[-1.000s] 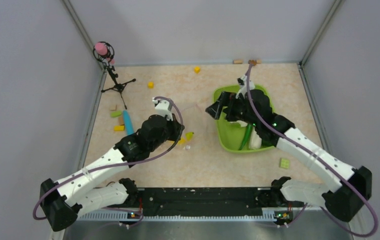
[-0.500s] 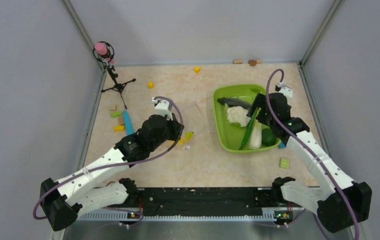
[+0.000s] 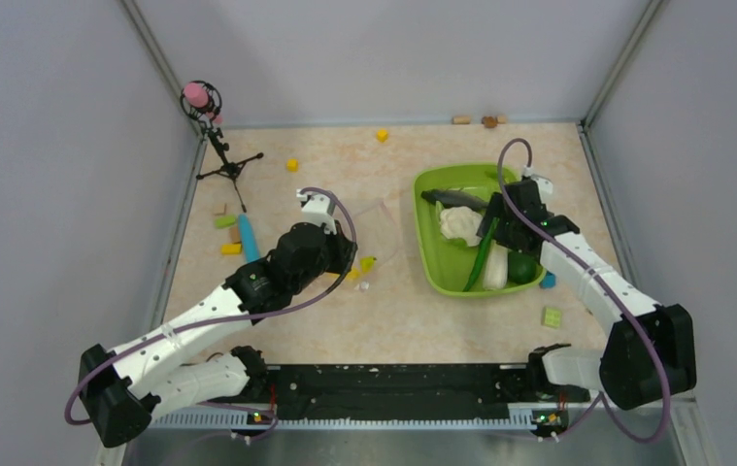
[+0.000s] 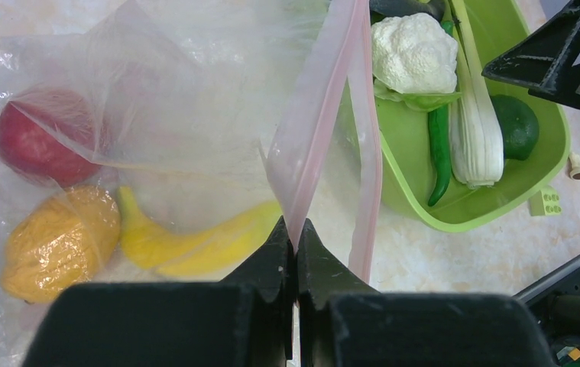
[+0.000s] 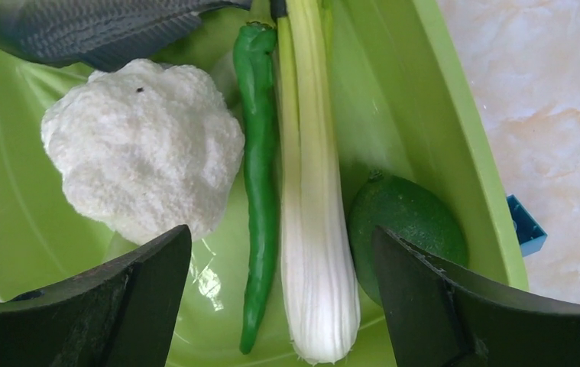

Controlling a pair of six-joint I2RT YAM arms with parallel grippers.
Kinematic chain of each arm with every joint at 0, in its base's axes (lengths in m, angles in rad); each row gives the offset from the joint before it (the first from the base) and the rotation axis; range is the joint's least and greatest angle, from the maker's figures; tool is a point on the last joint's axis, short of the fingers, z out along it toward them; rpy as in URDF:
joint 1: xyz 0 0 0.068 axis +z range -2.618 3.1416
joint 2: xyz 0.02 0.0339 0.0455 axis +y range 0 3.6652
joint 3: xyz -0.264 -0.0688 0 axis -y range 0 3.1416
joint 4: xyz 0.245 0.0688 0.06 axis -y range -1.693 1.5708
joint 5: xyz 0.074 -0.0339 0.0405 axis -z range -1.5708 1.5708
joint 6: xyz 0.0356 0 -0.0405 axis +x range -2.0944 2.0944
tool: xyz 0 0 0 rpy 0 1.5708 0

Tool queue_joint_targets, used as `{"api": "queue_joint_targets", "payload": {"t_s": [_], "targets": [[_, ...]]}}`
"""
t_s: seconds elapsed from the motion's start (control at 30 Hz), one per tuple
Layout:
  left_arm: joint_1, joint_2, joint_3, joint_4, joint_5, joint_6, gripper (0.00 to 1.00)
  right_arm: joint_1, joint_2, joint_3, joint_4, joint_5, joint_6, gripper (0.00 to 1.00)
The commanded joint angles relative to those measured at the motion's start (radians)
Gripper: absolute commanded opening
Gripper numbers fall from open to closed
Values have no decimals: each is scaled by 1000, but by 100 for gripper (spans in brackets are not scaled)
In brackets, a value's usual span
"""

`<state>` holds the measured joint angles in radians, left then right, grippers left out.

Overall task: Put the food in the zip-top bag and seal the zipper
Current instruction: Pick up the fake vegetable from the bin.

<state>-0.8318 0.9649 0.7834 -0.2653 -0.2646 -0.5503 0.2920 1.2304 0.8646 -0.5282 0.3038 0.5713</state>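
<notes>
The clear zip-top bag (image 4: 187,92) lies open on the table, and my left gripper (image 4: 296,223) is shut on one side of its pink zipper (image 4: 323,107), lifting it. Inside lie a red tomato (image 4: 38,138), an orange piece (image 4: 57,241) and a yellow banana (image 4: 195,241). More food sits in the lime-green tray (image 5: 393,99): a white cauliflower (image 5: 141,145), a green chili (image 5: 260,176), a white-green stalk (image 5: 313,252), a dark green round fruit (image 5: 409,222) and a dark grey piece (image 5: 88,30). My right gripper (image 5: 280,252) hangs open above the chili and stalk, holding nothing.
The tray (image 3: 432,262) stands right of the centre. A microphone stand (image 3: 220,146) is at the back left. Small blocks lie about: yellow (image 3: 382,135), light green (image 3: 552,316), blue (image 5: 527,225). A blue stick (image 3: 249,238) and other blocks lie beside my left arm.
My right gripper has swung from the tray's left side to its right half and now hovers over the stalk. The left gripper has kept still, holding the zipper.
</notes>
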Motion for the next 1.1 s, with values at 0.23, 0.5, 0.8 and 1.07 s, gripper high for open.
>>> {"api": "queue_joint_targets", "payload": {"t_s": [0.23,0.5,0.8,1.07], "targets": [[3,1,16,20,-6,9,0,-133,168,120,62,-83,-39,68],[3,5,16,18,-11,9,0,-137,269,146,56,-36,-29,54],[3,16,21,16,-13,10,0,-145,344,160,57,-44,-41,48],[3,18,20,16,-16,10,0,-146,427,161,116,-109,-37,46]]}}
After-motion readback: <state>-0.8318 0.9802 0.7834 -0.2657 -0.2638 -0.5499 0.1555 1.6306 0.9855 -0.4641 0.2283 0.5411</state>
